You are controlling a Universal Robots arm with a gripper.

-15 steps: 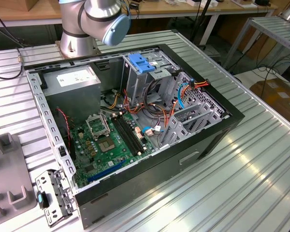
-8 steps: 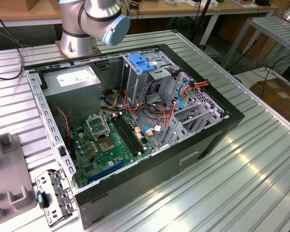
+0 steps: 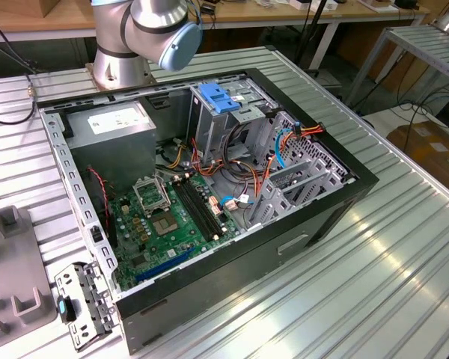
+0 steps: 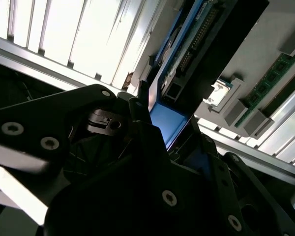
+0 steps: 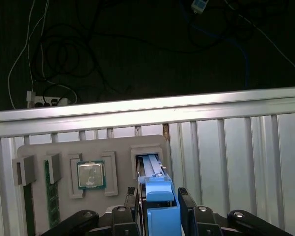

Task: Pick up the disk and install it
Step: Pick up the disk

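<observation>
Exterior view: an open computer case (image 3: 314, 217) lying flat on a ribbed metal table (image 3: 382, 292). Holds a green motherboard (image 3: 172, 221), a grey power supply box (image 3: 112, 131) with a white sticker, and a metal drive cage with a blue bracket (image 3: 217, 99) on top. Orange cables (image 3: 299, 132) loose across the cage. Behind the case, the arm (image 3: 146, 34) on its base.

First wrist view: a grey holder tray (image 5: 34, 152) on slatted metal, near the edge — beyond it, dark floor with trailing cords and a power strip (image 5: 44, 102). Holds a processor chip (image 5: 91, 175) in a square pocket and memory sticks (image 5: 51, 194) in narrow slots.

In the slot just beside the chip, the disk (image 5: 160, 209), standing on edge with one end down in the slot. Gripper (image 5: 161, 194) closed on it — one black finger (image 5: 185, 204) flat against each side of the blue frame, nothing between.
</observation>
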